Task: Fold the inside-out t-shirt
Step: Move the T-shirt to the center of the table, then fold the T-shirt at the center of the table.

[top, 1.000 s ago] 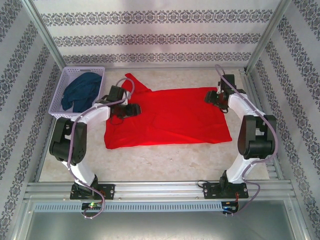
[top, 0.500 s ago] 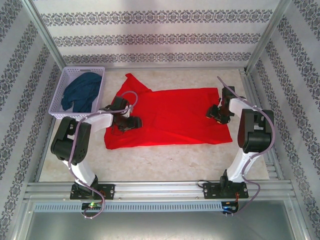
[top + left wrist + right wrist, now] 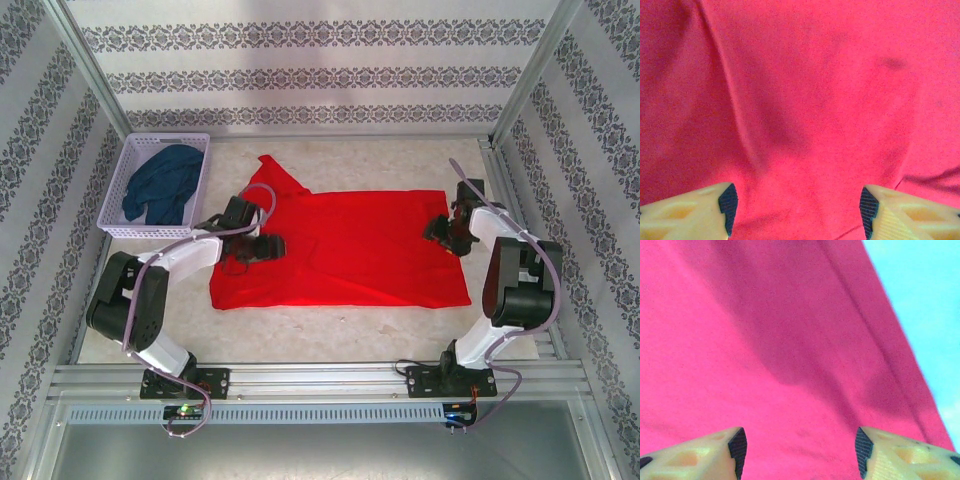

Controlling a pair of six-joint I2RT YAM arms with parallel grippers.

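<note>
Now L claw (image 3: 795, 210), R claw (image 3: 800, 447) part open over t-shirt (image 3: 350, 250); contact unclear.

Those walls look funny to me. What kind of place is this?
Probably a robot test booth: patterned walls on a metal frame, two arms bolted to a table, a red t-shirt laid out.

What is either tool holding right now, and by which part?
Nothing is held. The left tool and the right tool are both open over the red t-shirt, pinching no fabric.
</note>
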